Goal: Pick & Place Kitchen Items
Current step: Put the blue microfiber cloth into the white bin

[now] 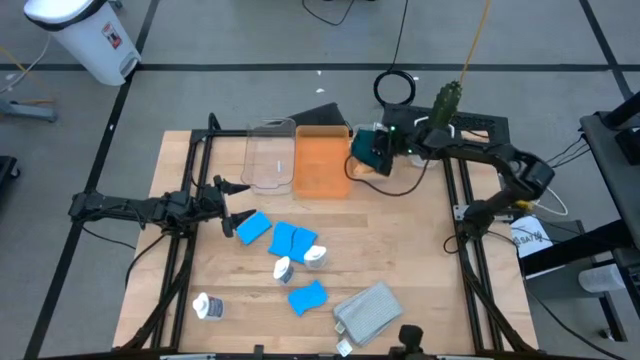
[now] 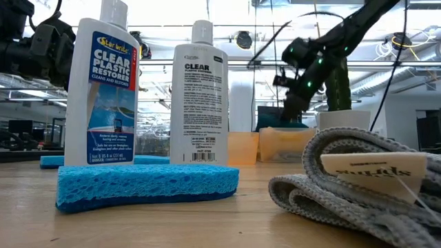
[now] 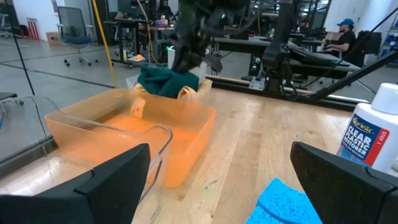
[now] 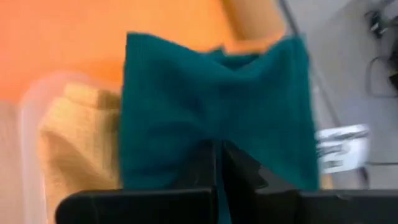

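Note:
My right gripper (image 1: 378,148) is shut on a dark green cloth (image 4: 211,99) just right of the orange bin (image 1: 322,162), above an orange cloth (image 4: 74,140). My left gripper (image 1: 240,203) is open and empty at the table's left, next to a blue sponge (image 1: 253,227). Three more sponges (image 1: 293,240) (image 1: 307,297), three small white bottles (image 1: 283,268) (image 1: 315,256) (image 1: 208,306) and a folded grey cloth (image 1: 368,310) lie on the table nearer the front. In the low view, two bottles (image 2: 103,89) (image 2: 198,96) stand behind a sponge (image 2: 145,184). My right gripper pinches a bunched fold in the middle of the green cloth (image 4: 214,134) between its two shut fingers (image 4: 242,171), coming from above. The cloth hangs gathered below the fingers (image 3: 168,81), over the orange cloth. I cannot tell whether its lower edge rests on that cloth.
A clear bin (image 1: 270,155) stands left of the orange bin at the table's far side. A cactus in a pot (image 1: 447,100) stands behind the right arm. Black frame rails run along both table sides. A person sits in the room beyond (image 3: 345,34).

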`<state>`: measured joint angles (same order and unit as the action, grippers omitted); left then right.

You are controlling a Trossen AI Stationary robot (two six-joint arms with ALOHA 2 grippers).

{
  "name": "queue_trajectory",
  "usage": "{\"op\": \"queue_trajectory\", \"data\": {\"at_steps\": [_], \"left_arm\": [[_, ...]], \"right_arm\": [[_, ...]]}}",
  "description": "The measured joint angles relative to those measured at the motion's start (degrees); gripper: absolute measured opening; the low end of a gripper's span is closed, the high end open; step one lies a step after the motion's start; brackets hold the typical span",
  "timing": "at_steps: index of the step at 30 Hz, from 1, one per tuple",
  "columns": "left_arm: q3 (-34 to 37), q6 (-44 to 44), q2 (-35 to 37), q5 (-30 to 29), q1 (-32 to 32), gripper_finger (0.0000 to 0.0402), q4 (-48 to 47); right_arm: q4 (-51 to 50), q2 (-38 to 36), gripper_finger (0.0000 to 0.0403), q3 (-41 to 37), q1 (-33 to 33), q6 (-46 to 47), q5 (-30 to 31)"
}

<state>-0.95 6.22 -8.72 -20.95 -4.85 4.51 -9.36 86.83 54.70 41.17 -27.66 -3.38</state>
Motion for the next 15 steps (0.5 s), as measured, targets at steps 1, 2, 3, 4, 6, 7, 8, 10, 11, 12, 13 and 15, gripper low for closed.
{"op": "queue_trajectory", "data": {"at_steps": [1,2,3,4,6,7,8,10,11,12,13,15], "left_arm": [[0.01,0.0,0.01,0.0,-0.02,0.0395,0.02],[0.02,0.0,0.0,0.0,-0.01,0.0395,0.01],[0.02,0.0,0.01,0.0,-0.02,0.0395,0.01],[0.01,0.0,0.01,-0.01,0.0,0.0395,0.02],[0.02,0.0,-0.01,0.0,-0.01,0.0395,0.0],[0.02,0.02,0.01,-0.02,0.0,0.0395,0.02],[0.02,0.0,0.01,0.0,-0.02,0.0395,0.02],[0.02,0.0,-0.02,-0.01,0.0,0.0395,0.0],[0.01,0.0,0.01,-0.01,-0.01,0.0395,0.02],[0.02,0.0,-0.01,0.0,-0.02,0.0395,0.01],[0.02,0.0,0.0,0.0,-0.01,0.0395,0.0],[0.0,0.0,0.0,-0.02,-0.02,0.0395,0.02]], "right_arm": [[0.08,1.39,0.0001,0.02,0.14,0.0,0.0],[-0.37,2.56,0.0001,0.02,0.42,0.0,0.04],[-1.11,3.62,0.0001,0.0,0.6,-0.04,0.07],[-1.39,4.69,0.0001,0.0,0.82,-0.25,0.1],[-2.27,6.6,0.0001,0.12,1.32,-0.45,0.11],[-2.61,7.32,0.0001,0.16,1.65,-0.1,-0.09],[-2.75,7.93,0.0,0.25,1.92,0.11,-0.24],[-2.87,8.38,0.0,0.31,2.16,0.2,-0.55],[-2.79,8.15,0.0,0.27,2.22,0.18,-0.53],[-2.56,7.68,0.0,0.19,2.22,0.16,-0.4],[-2.45,7.0,0.0,0.07,2.2,-0.15,-0.17],[-2.46,4.98,0.0,-0.07,1.89,-0.46,0.25]]}}
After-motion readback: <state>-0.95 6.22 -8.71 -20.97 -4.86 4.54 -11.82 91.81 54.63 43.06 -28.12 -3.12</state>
